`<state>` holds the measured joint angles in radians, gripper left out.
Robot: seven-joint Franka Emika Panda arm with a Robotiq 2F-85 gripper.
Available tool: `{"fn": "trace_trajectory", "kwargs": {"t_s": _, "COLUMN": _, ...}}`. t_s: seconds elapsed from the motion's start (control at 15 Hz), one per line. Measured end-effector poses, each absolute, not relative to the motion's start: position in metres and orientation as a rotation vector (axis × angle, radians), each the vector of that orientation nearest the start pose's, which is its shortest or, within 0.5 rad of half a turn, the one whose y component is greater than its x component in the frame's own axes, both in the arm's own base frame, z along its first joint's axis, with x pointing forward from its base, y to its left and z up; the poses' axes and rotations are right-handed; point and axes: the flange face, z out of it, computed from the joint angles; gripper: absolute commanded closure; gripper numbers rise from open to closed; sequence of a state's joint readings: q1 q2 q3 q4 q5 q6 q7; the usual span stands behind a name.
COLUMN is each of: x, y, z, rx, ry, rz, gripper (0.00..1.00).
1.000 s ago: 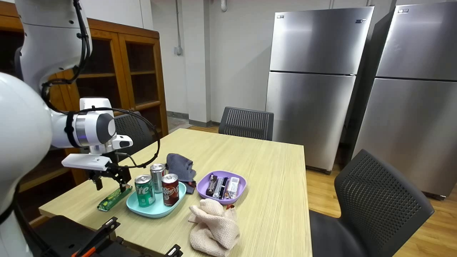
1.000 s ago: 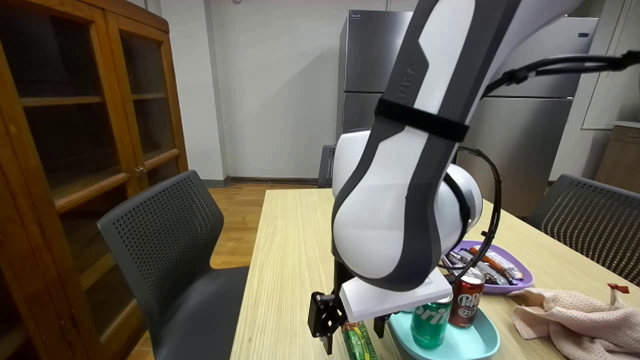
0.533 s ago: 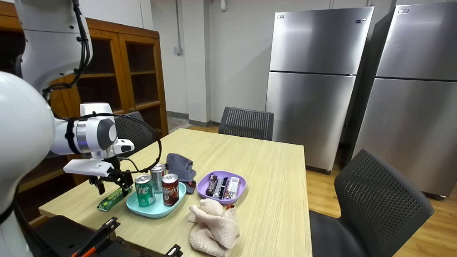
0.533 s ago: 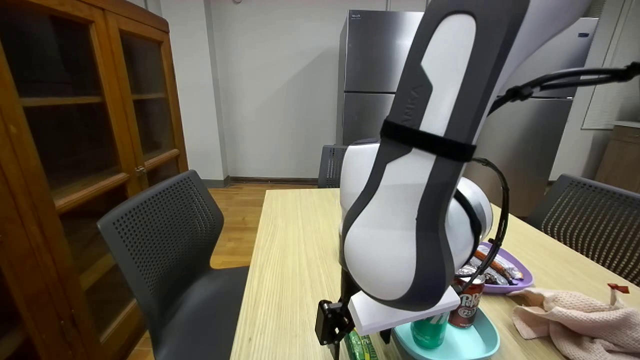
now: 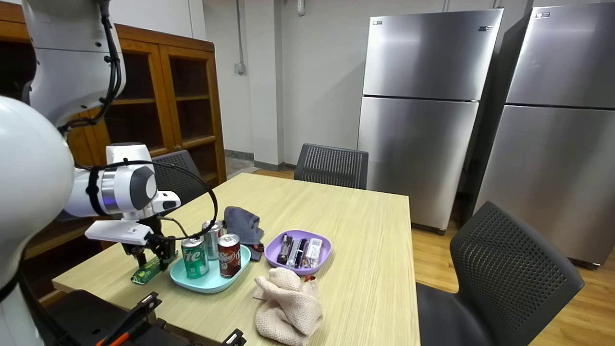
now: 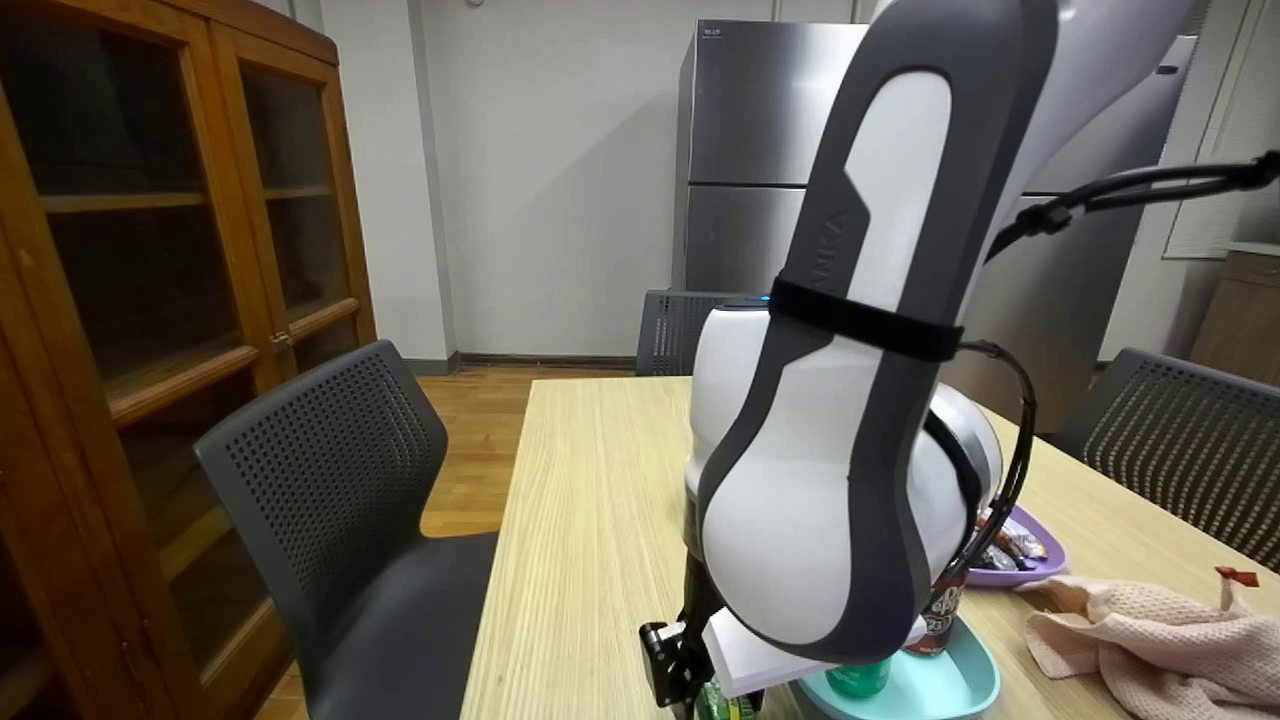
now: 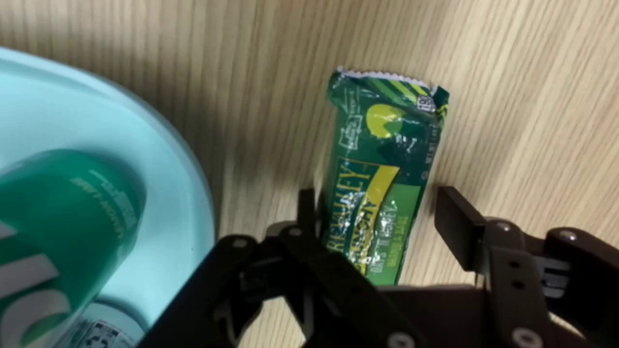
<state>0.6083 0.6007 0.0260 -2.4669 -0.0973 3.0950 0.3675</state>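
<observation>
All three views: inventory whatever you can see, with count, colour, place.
table: one, pale wood, among chairs
drinks tray: one, turquoise, on the table
cans: three, green, silver, dark red, upright on the drinks tray
snack bar: one, green, on the table beside the drinks tray
snack tray: one, purple, on the table
wrapped bars: several, dark, silver, white, in the snack tray
cloths: two, pale pink and blue-grey, on the table
chairs: at least three, dark grey, around the table
refrigerators: two, silver, beyond the table
glass-door cabinet: one, brown, left in both exterior views
arm: one, white and grey, over the table
gripper: one, black, open, astride the snack bar
</observation>
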Motion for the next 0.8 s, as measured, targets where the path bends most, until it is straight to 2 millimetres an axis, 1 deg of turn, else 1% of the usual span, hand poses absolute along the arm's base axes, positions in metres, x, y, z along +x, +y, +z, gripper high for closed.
{"fn": "trace_trajectory", "kwargs": {"t_s": 0.07, "x": 0.354, "y": 0.273, "z": 0.065, "rx": -3.069, "ry": -0.556, "rz": -0.034, "gripper": 0.73}}
{"fn": "trace_trajectory", "kwargs": {"t_s": 0.2, "x": 0.355, "y": 0.269, "z": 0.065, "rx": -3.070, "ry": -0.548, "rz": -0.041, "gripper": 0.86}}
{"fn": "trace_trajectory", "kwargs": {"t_s": 0.33, "x": 0.355, "y": 0.267, "z": 0.067, "rx": -3.069, "ry": -0.547, "rz": -0.051, "gripper": 0.87}}
{"fn": "trace_trajectory", "kwargs": {"t_s": 0.47, "x": 0.355, "y": 0.269, "z": 0.072, "rx": -3.062, "ry": -0.558, "rz": -0.082, "gripper": 0.87}}
{"fn": "trace_trajectory", "kwargs": {"t_s": 0.6, "x": 0.356, "y": 0.273, "z": 0.084, "rx": -3.058, "ry": -0.579, "rz": -0.126, "gripper": 0.87}}
{"fn": "trace_trajectory", "kwargs": {"t_s": 0.8, "x": 0.362, "y": 0.279, "z": 0.108, "rx": -3.050, "ry": -0.607, "rz": -0.214, "gripper": 0.87}}
